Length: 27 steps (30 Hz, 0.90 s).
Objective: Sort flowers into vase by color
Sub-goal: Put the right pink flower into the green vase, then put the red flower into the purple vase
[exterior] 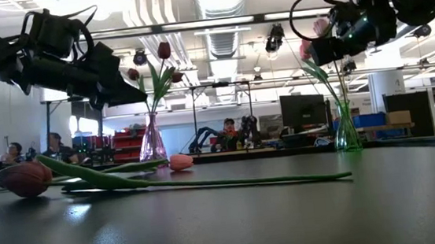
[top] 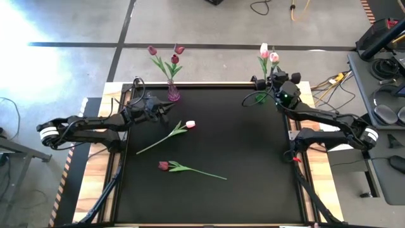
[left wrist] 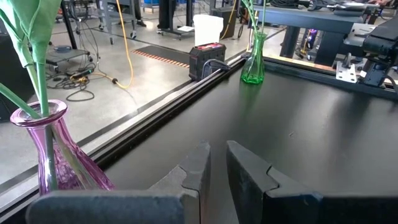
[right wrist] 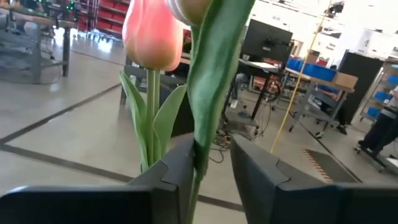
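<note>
A purple vase at the table's far edge holds three maroon tulips. To its right, a green vase holds pink tulips. A pink tulip and a maroon tulip lie flat on the black table. My right gripper is up at the pink tulips above the green vase, open, with a green stem between its fingers. My left gripper hovers just on the near side of the purple vase, slightly open and empty. My right gripper has a pink tulip's stem between its two fingers, well above the green vase. The stem rests against the inner side of one finger, and a gap shows between it and the other finger. The stem stands about upright.
The black table top is open to the right of the two lying tulips. A raised rail runs along the far edge by both vases. Cables, desks and people fill the room beyond the table.
</note>
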Each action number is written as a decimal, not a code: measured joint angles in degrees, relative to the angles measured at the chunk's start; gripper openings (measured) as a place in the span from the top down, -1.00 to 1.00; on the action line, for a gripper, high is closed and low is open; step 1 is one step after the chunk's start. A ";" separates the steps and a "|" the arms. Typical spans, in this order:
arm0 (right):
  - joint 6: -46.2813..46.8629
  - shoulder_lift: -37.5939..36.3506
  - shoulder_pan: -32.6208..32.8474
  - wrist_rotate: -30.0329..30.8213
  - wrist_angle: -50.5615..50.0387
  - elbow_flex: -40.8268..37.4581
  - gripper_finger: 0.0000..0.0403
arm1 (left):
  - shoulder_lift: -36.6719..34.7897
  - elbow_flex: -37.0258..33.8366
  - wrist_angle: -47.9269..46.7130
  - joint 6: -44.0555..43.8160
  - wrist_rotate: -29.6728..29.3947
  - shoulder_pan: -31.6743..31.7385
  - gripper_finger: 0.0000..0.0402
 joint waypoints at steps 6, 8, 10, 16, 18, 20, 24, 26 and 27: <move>1.59 -0.43 0.00 0.02 -3.52 0.00 0.26 | 0.00 0.00 -0.03 -0.88 0.06 0.00 0.82; 1.65 -0.54 0.00 0.02 -6.04 0.12 0.21 | 0.00 0.00 -0.06 -0.88 0.11 0.00 0.82; 2.16 -0.54 0.00 0.00 -8.67 0.61 0.18 | 0.00 0.00 -0.07 -0.93 0.11 -0.01 0.82; 3.62 -0.54 0.00 0.02 -12.47 2.30 0.36 | 0.02 0.00 -0.07 -1.57 0.11 0.00 0.82; 4.04 -0.57 0.00 0.02 -12.65 2.78 0.52 | 0.02 0.00 -0.07 -1.68 0.11 0.00 0.82; 4.10 -0.58 0.00 0.00 -13.81 3.30 0.70 | 0.02 0.00 -0.07 -1.82 0.11 0.00 0.82; 4.13 -0.58 0.00 0.00 -15.02 3.60 0.92 | 0.02 0.00 -0.07 -1.87 0.11 -0.01 0.82; 4.24 -0.58 0.00 0.00 -15.85 3.54 0.93 | 0.02 0.00 -0.07 -1.87 0.11 0.00 0.82; 4.87 -0.58 0.00 0.00 -16.77 3.54 0.94 | 0.02 0.00 -0.07 -1.87 0.09 0.00 0.82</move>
